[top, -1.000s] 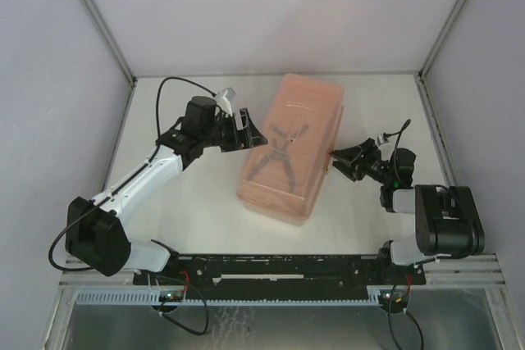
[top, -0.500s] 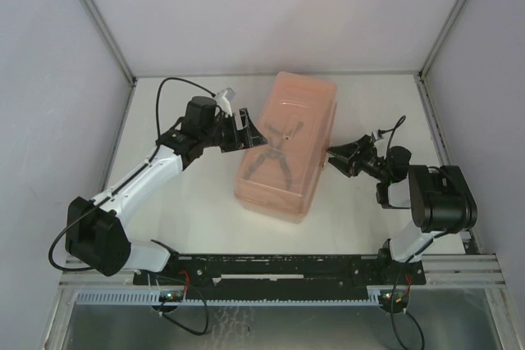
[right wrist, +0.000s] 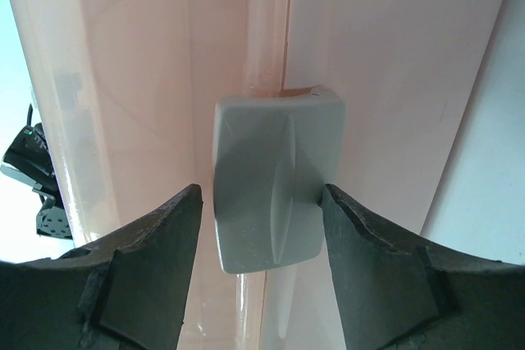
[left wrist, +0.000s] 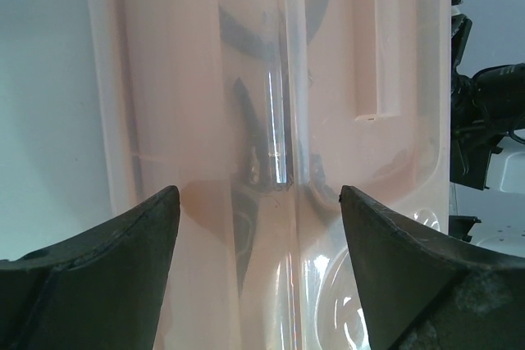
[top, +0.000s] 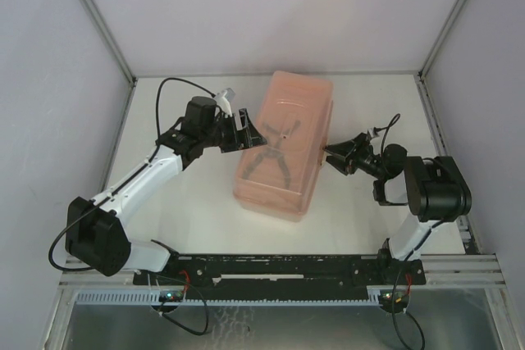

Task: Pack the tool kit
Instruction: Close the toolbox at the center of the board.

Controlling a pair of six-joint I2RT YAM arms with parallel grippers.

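The salmon-pink toolbox lies shut in the middle of the table, and dark pliers show through its translucent lid. My left gripper is open at the box's left side; in the left wrist view the box wall fills the gap between its fingers, and the gripper holds nothing. My right gripper is at the box's right side. Its open jaws straddle the grey latch: the right finger touches the latch's edge, the left finger stands a little off it.
Grey walls close in the table on the left, back and right. A black rail with the arm bases runs along the near edge. The left arm's black cable loops above its wrist.
The right gripper has moved left, up to the box's latch. The box's far end has swung slightly left. The left gripper has stayed at the box's left side.
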